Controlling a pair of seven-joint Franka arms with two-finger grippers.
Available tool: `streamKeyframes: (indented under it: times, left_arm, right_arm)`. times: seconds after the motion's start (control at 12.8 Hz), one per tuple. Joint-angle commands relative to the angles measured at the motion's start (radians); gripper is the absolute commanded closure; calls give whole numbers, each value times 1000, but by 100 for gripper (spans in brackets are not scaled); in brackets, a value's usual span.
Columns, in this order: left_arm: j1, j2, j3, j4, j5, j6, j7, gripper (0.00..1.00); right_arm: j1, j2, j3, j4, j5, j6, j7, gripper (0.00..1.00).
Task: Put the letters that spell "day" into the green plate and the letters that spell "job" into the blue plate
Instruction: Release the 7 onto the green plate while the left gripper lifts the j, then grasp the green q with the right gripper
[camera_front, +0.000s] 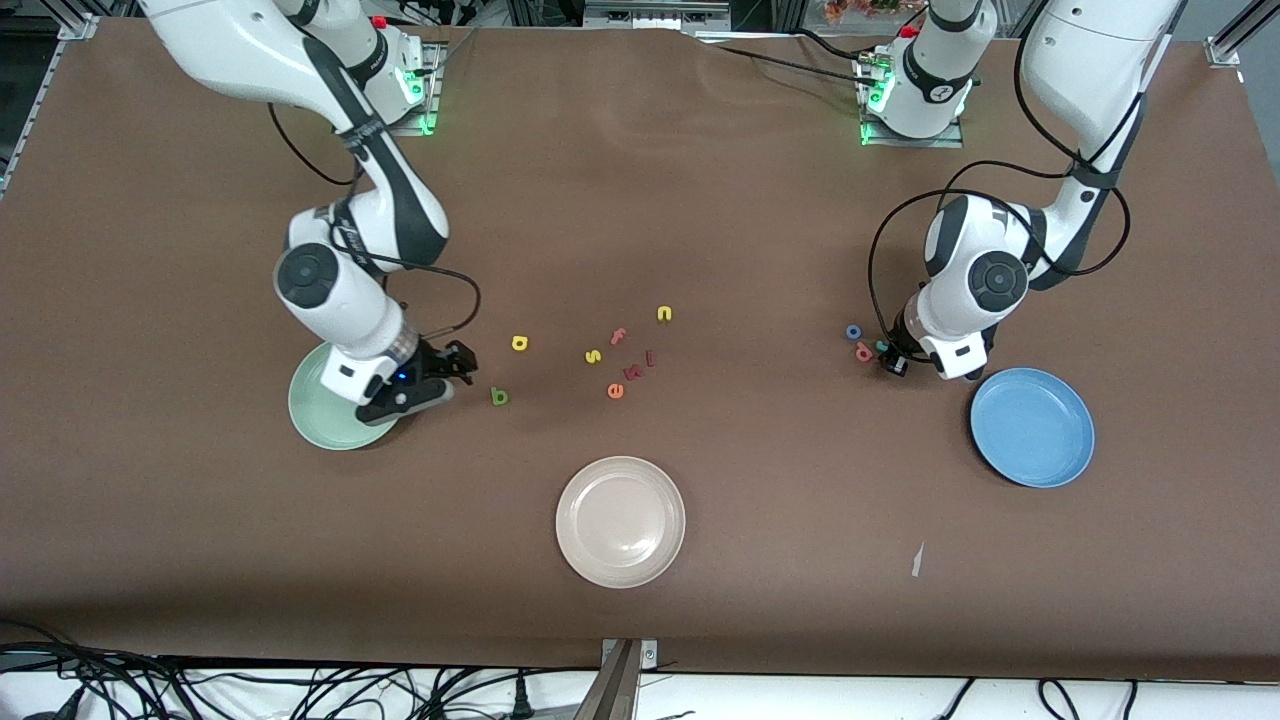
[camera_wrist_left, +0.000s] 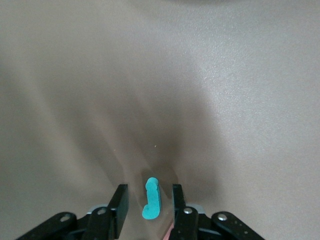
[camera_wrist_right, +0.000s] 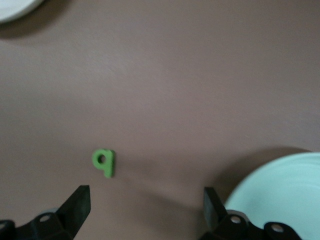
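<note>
Beige plate (camera_front: 620, 521) sits nearest the camera, mid-table, nothing on it that you can make out.

Your left pincer (camera_front: 893, 362) is down at the table (camera_front: 700, 180), toward the left arm's end. In the left wrist view the teal j (camera_wrist_left: 151, 199) stands between the two fingers (camera_wrist_left: 120, 200), with a thin gap showing on each side, so the jaws are narrowed around it but not touching it. Blue o (camera_front: 853, 332) and coral b (camera_front: 864, 352) lie just beside that pincer, toward the table's middle, the o a bit farther from the camera than the b. Blue plate (camera_front: 1032, 427) is near the same pincer, nearer the camera, toward the left arm's end; its dish looks bare.

Your right pincer (camera_front: 452, 368) hangs over the table at the rim of the green plate (camera_front: 315, 415), jaws wide apart and holding nothing. From the right wrist view you see the green b (camera_wrist_right: 104, 162) flat on the table, ahead of the fingertips and apart from them, with the plate's rim at one side. In the front view the b (camera_front: 499, 396) lies near the pincer, toward the table's middle. Yellow a (camera_front: 519, 343) is a bit farther from the camera than the b.

Spare letters cluster mid-table: yellow s (camera_front: 592, 356), yellow n (camera_front: 664, 313), pink f (camera_front: 618, 336), orange e (camera_front: 615, 391).
</note>
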Motion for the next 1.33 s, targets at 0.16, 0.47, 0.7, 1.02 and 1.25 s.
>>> streamKeyframes:
  times: [0.16, 0.47, 0.7, 1.02, 1.25]
  left_arm:
    - [9, -23, -10, -24, -24, 11, -4, 67]
    - [9, -14, -10, -21, -24, 13, -6, 67]
    - [7, -6, -10, -16, -24, 18, -7, 71]
    - [5, -6, -10, -16, -24, 22, -12, 79]
    - [4, -6, -10, -16, -24, 22, -12, 85]
  right_arm:
    - [61, 113, -32, 121, 12, -1, 38, 0]
    - [136, 159, -69, 115, 12, 73, 41, 1]
    - [149, 175, -69, 108, 13, 85, 43, 7]
    - [149, 190, -70, 85, 10, 123, 43, 22]
    - [147, 166, -69, 62, 10, 116, 40, 31]
